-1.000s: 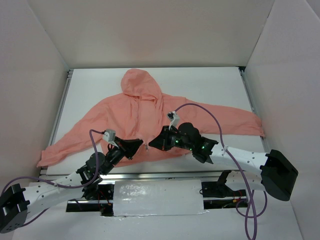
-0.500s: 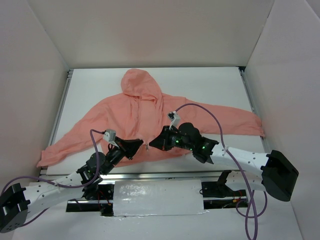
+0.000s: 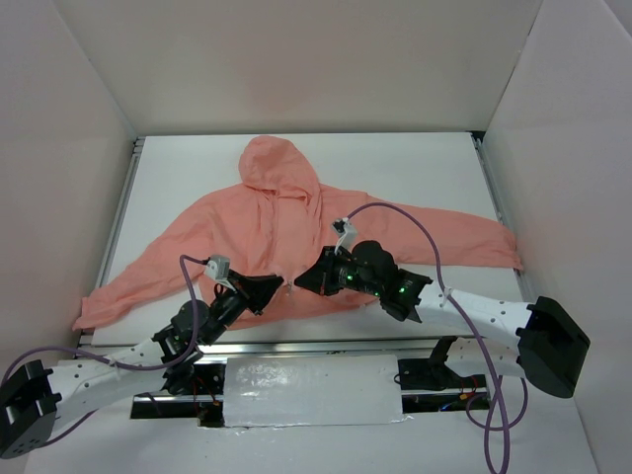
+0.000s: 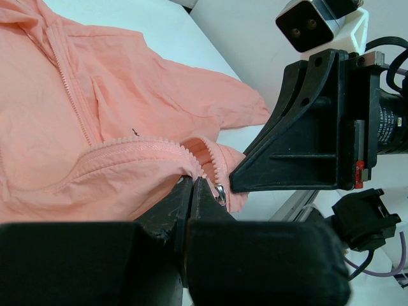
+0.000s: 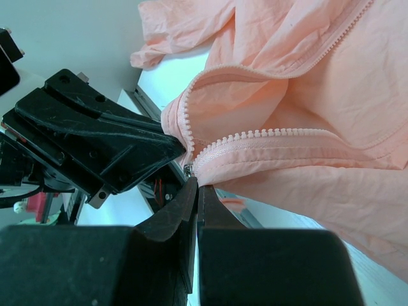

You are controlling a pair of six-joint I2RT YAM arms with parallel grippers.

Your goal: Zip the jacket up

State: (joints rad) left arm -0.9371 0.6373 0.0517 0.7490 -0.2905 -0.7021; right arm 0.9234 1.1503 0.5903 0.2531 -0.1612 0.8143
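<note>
The salmon-pink hooded jacket [image 3: 276, 222] lies spread on the white table, hood at the far side, sleeves out to both sides. Its front zipper is open at the bottom. Both grippers meet at the bottom hem in the middle. My left gripper [image 3: 277, 286] is shut on the hem edge by the zipper teeth [image 4: 191, 182]; a small metal slider [image 4: 220, 191] shows beside its fingers. My right gripper [image 3: 302, 282] is shut on the other zipper edge at the hem [image 5: 197, 182], lifted a little off the table.
White walls enclose the table [image 3: 415, 168] on three sides. A metal rail [image 3: 326, 341] runs along the near edge below the hem. The right sleeve [image 3: 484, 242] reaches near the right wall, the left sleeve [image 3: 109, 296] near the left front corner.
Both grippers stay shut at the hem. The right wrist has shifted very slightly; nothing else has visibly moved.
</note>
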